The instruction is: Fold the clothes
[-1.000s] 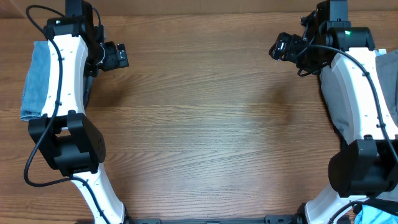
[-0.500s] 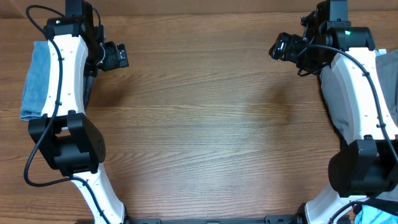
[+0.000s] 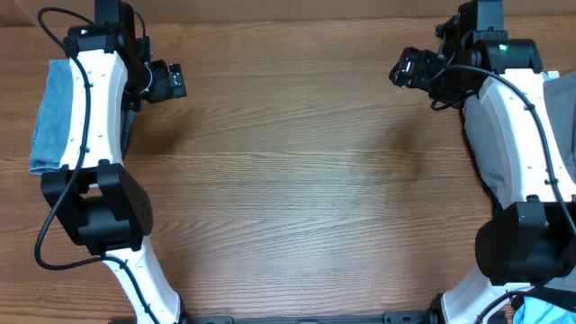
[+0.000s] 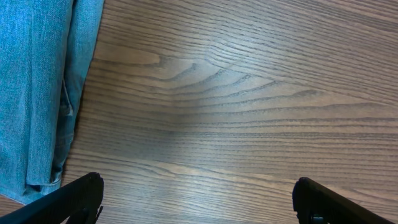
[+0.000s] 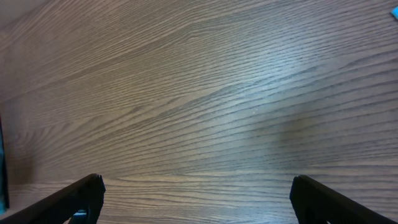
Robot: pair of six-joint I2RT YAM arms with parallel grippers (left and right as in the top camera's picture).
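Caught the left gripper [image 3: 178,81] with its fingers [image 4: 78,198] spread wide over bare wood, pinching nothing. Same deal on the right gripper [image 3: 400,69]: found the fingers [image 5: 78,198] just as far apart, nothing between them either. Had both hanging above the table [image 3: 288,180], left one up around 10 o'clock in the overhead view, right one around 2 o'clock, well apart.

Starting closest to the robot: spotted a sliver of the bright-blue garment [image 3: 529,310] down at 5 o'clock, mostly cut off by the frame edge. Further out, made out the grey trousers [image 3: 475,135] at 3 o'clock, largely hidden under the right arm [image 3: 522,135]. Across at 9 o'clock, saw the jeans [image 3: 49,108] lying as a long folded strip, partly under the left arm [image 3: 94,90]. Picked them up in the left wrist view too, at 9 o'clock, near the gripper but apart from it. Couldn't make out pockets or hems from any view.
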